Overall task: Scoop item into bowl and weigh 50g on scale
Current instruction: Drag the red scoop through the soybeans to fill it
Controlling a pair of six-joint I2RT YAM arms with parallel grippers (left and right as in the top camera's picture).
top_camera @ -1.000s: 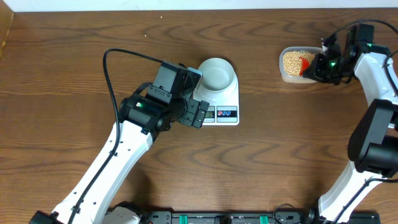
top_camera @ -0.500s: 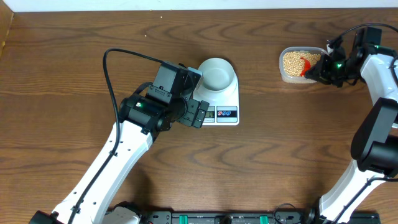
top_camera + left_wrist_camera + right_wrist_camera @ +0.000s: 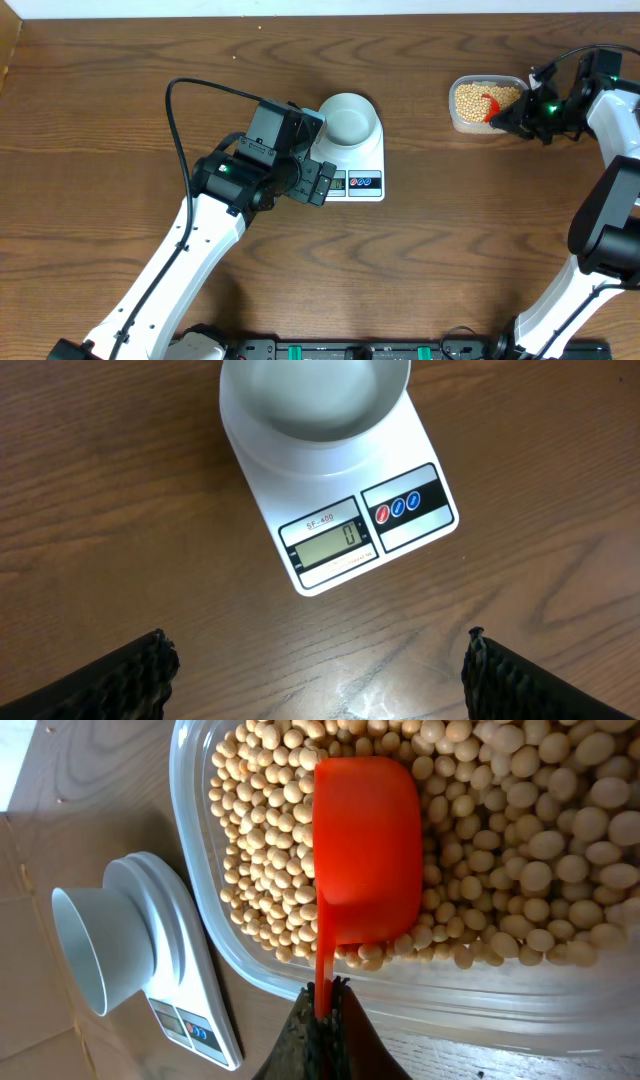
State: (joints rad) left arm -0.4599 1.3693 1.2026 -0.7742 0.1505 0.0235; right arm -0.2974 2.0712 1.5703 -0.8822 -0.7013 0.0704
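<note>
A clear tub at the back right holds the item, many tan beans. An orange scoop lies bowl-down among them, and my right gripper is shut on its thin handle at the tub's rim; overhead, that gripper sits at the tub's right end. The pale bowl stands empty on the white scale, whose display reads 0. My left gripper hovers open over bare wood just in front of the scale, nothing between its fingers.
A black cable loops from the left arm over the table's left half. The wooden table's back edge meets a white wall. A black rail runs along the front edge.
The right gripper has turned slightly in place and the scoop has turned with it inside the tub. The left arm, bowl and scale have not moved.
</note>
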